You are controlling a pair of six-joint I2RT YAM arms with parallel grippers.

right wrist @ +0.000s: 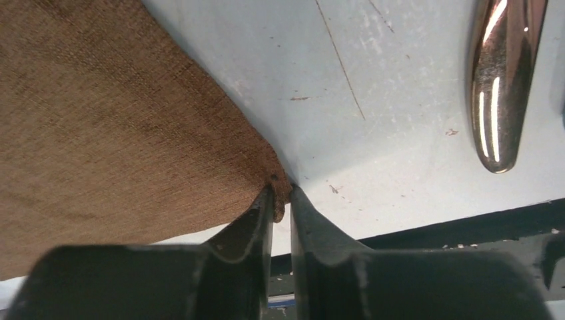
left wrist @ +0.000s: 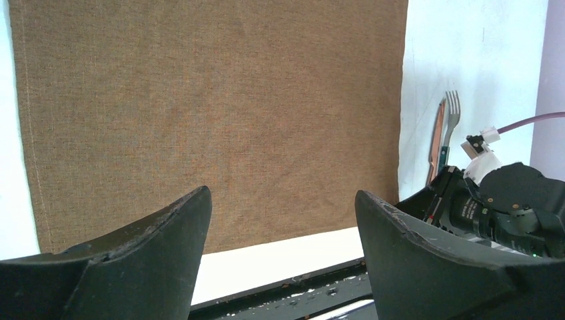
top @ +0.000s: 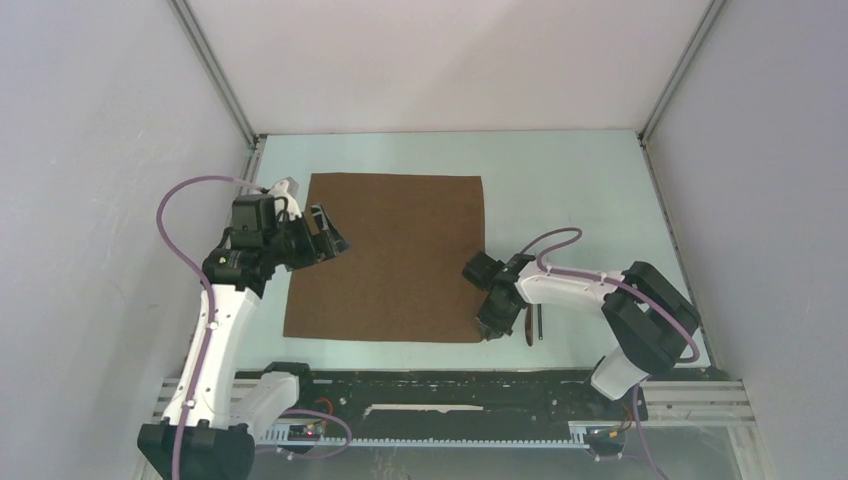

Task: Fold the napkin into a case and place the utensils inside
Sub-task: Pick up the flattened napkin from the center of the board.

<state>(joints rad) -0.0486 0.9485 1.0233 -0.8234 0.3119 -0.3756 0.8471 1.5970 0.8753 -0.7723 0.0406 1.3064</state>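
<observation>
The napkin (top: pixel 390 255) is a plain brown woven cloth. It lies flat and unfolded left of the middle of the pale surface (top: pixel 580 190), with a stitched hem along its edges. Its corner at 5 o'clock is lifted slightly off the surface and pinched between the closed fingers of the right hand (right wrist: pixel 283 197).

The utensils (top: pixel 533 325) lie side by side on the surface, just off that same corner at about 4 o'clock from the napkin's middle.

The left hand (top: pixel 325 235) sits over the napkin's 9 o'clock edge with its fingers spread wide and nothing between them. It does not touch the cloth.

Visibility limits:
- **Top view:** the right hand (top: pixel 490 325) and its arm cover most of the utensils, so only short ends show.
- **Left wrist view:** fork tines and a coppery piece alongside them appear past the napkin's (left wrist: pixel 213 120) far edge. Their lower lengths are hidden behind the right arm.
- **Right wrist view:** one polished rounded end shows at 2 to 3 o'clock, cut off by the frame.
</observation>
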